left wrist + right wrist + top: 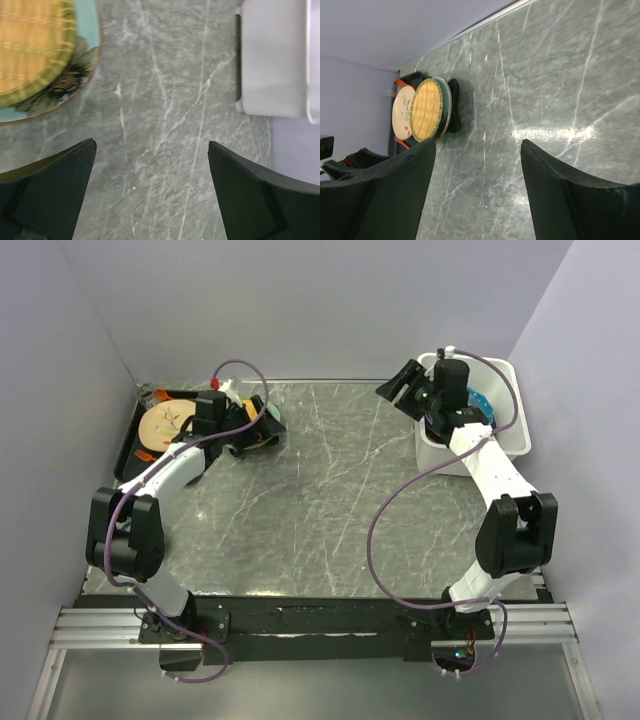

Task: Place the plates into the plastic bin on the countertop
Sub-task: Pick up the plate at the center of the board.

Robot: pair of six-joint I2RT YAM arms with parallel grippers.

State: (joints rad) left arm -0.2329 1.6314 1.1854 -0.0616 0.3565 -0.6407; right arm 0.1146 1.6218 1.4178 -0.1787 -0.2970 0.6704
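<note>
A plate with a yellow woven centre and teal rim [40,50] lies flat on the countertop [320,490] just ahead and to the left of my left gripper [152,150]. That gripper is open over bare stone with nothing between its fingers. In the top view the left gripper [262,432] covers most of this plate [272,420]. A cream plate [165,425] rests on the black tray. The white plastic bin [510,370] stands at the right rear with a teal dotted plate [482,405] inside. My right gripper [400,387] hangs open and empty just left of the bin.
The flat black tray [128,455] sits at the far left against the wall. Lavender walls close in the back and both sides. Purple cables loop off both arms. The right wrist view shows the yellow plate [427,110] and cream plate [402,112] far across the countertop.
</note>
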